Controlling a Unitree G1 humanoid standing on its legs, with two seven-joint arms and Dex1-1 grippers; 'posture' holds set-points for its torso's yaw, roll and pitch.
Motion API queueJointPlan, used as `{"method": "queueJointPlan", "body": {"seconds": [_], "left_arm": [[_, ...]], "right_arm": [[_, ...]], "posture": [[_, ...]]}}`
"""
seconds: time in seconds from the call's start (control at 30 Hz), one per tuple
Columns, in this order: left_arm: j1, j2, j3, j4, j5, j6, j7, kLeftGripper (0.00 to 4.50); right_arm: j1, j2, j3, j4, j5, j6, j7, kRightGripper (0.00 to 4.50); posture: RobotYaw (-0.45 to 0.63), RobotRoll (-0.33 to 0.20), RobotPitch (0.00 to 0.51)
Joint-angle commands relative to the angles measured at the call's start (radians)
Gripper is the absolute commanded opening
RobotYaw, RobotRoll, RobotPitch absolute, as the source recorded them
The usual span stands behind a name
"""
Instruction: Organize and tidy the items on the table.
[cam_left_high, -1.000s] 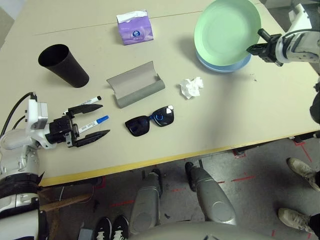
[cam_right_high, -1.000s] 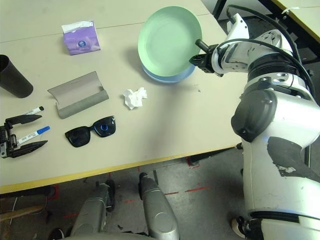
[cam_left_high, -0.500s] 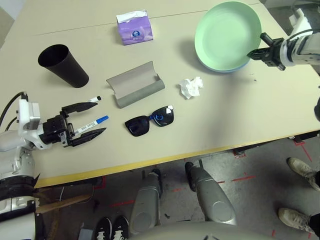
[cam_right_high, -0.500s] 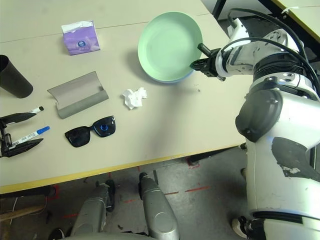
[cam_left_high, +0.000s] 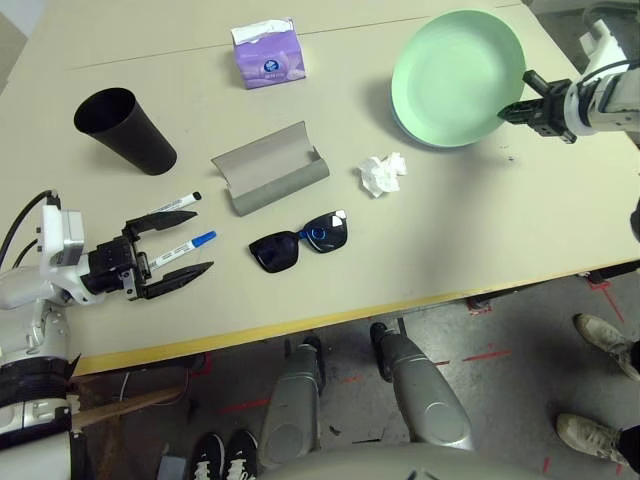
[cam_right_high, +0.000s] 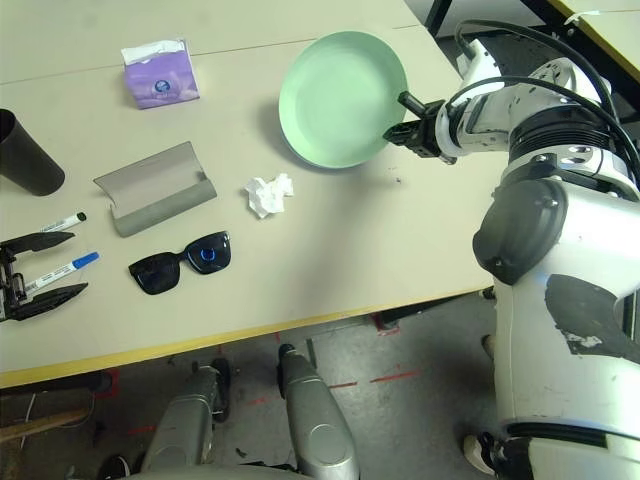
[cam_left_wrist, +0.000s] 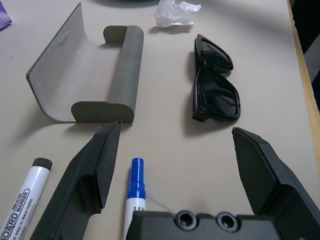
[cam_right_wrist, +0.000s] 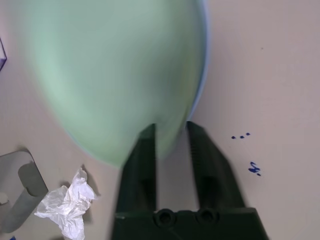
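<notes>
The right tool (cam_right_wrist: 170, 131) sits at the near rim of the green plate (cam_left_high: 455, 65), its two black fingers parted by a narrow gap with the plate's edge between them; whether they pinch that rim or have let it go I cannot tell. The green plate lies nested on the pale blue plate (cam_right_wrist: 201, 75), of which only a sliver of rim shows. The left tool (cam_left_wrist: 175, 165) is spread wide and holds nothing, low over the surface (cam_left_high: 450, 220) with the blue-capped marker (cam_left_wrist: 136, 187) between its fingers and the black-capped marker (cam_left_wrist: 30, 192) just outside one of them.

Risks, as I judge them: if the right tool pulls away while its fingers catch the rim, the green plate could tip or slide off the blue one toward the nearby right edge; if the left tool closes off-centre, the round marker could roll away or be nudged into its neighbour.

The surface is a broad beige top with a yellow front edge and a thin seam; it also carries black sunglasses (cam_left_high: 299, 244), an open grey glasses case (cam_left_high: 268, 169), a crumpled white tissue (cam_left_high: 381, 175), a black cup (cam_left_high: 124, 129) and a purple tissue box (cam_left_high: 268, 56); small blue ink marks (cam_right_wrist: 247, 150) dot it near the plates. Below is grey floor with red tape marks; someone's shoes (cam_left_high: 600, 335) show at the right.
</notes>
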Motion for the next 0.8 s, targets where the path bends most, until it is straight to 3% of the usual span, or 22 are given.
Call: {"method": "queueJointPlan", "body": {"seconds": [0.03, 0.23, 0.43, 0.57, 0.63, 0.7, 0.8], "left_arm": [[0.015, -0.010, -0.001, -0.007, 0.010, -0.006, 0.003, 4.50], [0.011, -0.023, -0.011, -0.017, 0.015, -0.003, 0.015, 4.50], [-0.022, -0.017, -0.006, 0.008, 0.019, -0.005, 0.024, 4.50], [-0.039, -0.012, 0.005, 0.024, 0.014, 0.002, 0.032, 4.50], [-0.042, -0.010, 0.008, 0.029, 0.012, 0.003, 0.033, 4.50], [-0.049, -0.008, 0.008, 0.037, 0.012, 0.006, 0.033, 4.50], [-0.062, 0.002, 0.007, 0.051, 0.012, 0.007, 0.021, 4.50]], "right_arm": [[-0.003, -0.002, 0.017, 0.007, -0.023, 0.002, 0.023, 2.48], [-0.019, -0.013, 0.025, 0.005, -0.041, -0.004, 0.058, 4.47], [-0.067, -0.040, 0.124, -0.016, -0.091, 0.042, 0.232, 4.47], [-0.071, -0.084, 0.353, -0.123, -0.163, 0.052, 0.588, 4.47], [-0.014, -0.135, 0.471, -0.286, -0.156, 0.040, 0.780, 4.47], [0.081, -0.202, 0.502, -0.516, -0.088, 0.077, 0.884, 4.47], [0.373, -0.305, 0.384, -1.037, 0.068, 0.138, 0.916, 4.47]], "posture": [[-0.15, 0.000, 0.343], [-0.16, 0.000, 0.337], [-0.16, 0.000, 0.334], [-0.17, 0.000, 0.329], [-0.18, 0.000, 0.328], [-0.19, 0.000, 0.327], [-0.20, 0.000, 0.327]]}}
